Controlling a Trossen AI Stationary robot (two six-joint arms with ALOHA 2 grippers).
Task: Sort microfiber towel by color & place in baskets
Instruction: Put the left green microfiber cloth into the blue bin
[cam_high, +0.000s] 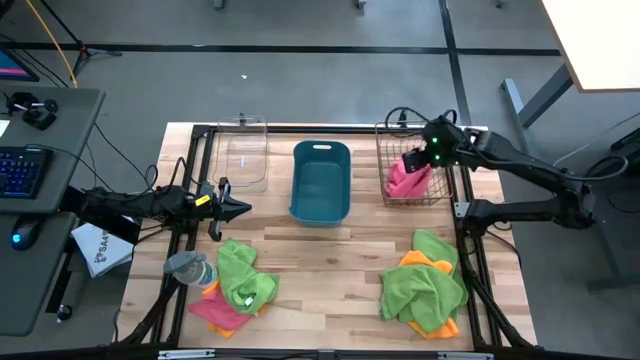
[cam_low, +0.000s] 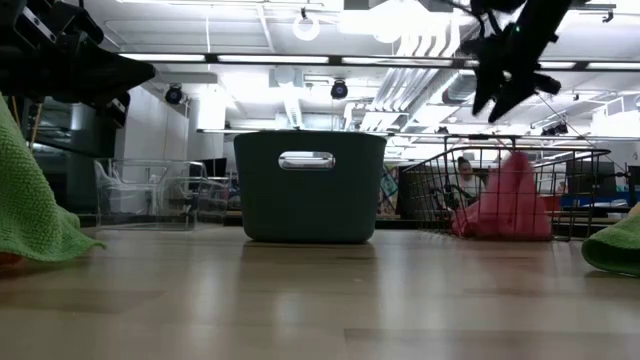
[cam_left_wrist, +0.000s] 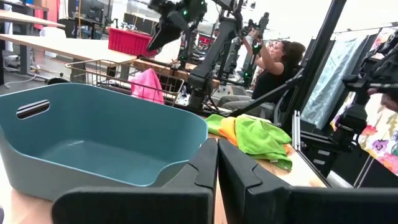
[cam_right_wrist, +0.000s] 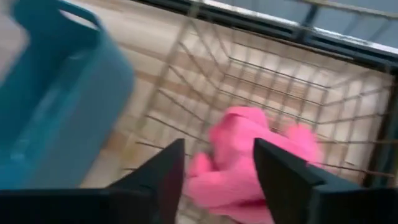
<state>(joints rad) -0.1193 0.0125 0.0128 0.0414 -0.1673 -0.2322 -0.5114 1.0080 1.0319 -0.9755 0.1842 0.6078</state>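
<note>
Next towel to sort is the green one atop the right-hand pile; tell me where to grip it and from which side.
Grip the green towel at its raised, crumpled fold near the pile's middle, coming straight down from above. It lies draped over an orange towel, so a high pinch should lift green alone. The right gripper, fingers open over the wire basket, is nearest.

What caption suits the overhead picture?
Right gripper hovers open over pink towel in wire basket; teal tub empty.

High: overhead, straight down
Low: tabletop level, facing teal tub (cam_low: 310, 186)
Wrists: close, left looking forward, right looking down
Shared: wire-mesh basket (cam_high: 414, 166) appears in all four
</note>
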